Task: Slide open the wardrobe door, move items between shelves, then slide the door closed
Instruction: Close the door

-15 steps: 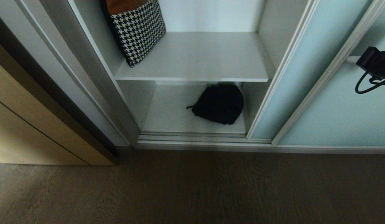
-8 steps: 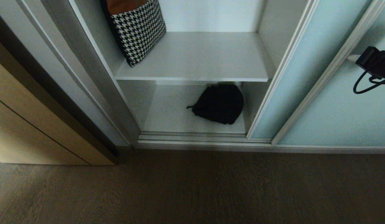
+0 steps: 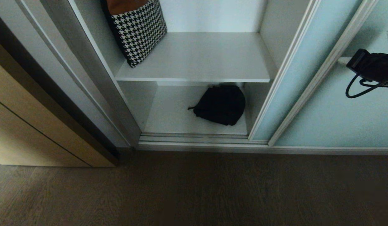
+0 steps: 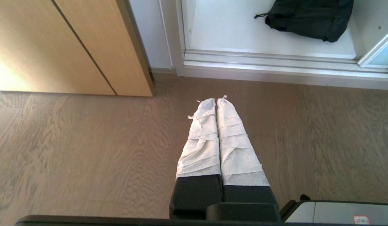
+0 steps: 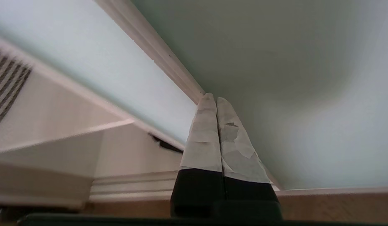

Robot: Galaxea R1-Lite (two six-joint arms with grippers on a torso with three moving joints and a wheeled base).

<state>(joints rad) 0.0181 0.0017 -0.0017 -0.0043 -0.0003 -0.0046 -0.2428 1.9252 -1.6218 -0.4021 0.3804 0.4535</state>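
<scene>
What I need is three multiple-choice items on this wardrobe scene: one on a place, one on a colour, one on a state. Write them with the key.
1. Where does the black bag lie?
A. hanging from the door frame
B. on the bottom shelf
C. on the wooden floor outside

2. What pattern has the cushion on the upper shelf?
A. black-and-white houndstooth
B. red stripes
C. plain green

3. How is the right claw?
A. open wide
B. shut on the bag
C. shut on nothing

Key: B, the bag sits inside, below the upper board; A, the check shows on the cushion's face; C, the taped fingers press together with nothing between them.
</scene>
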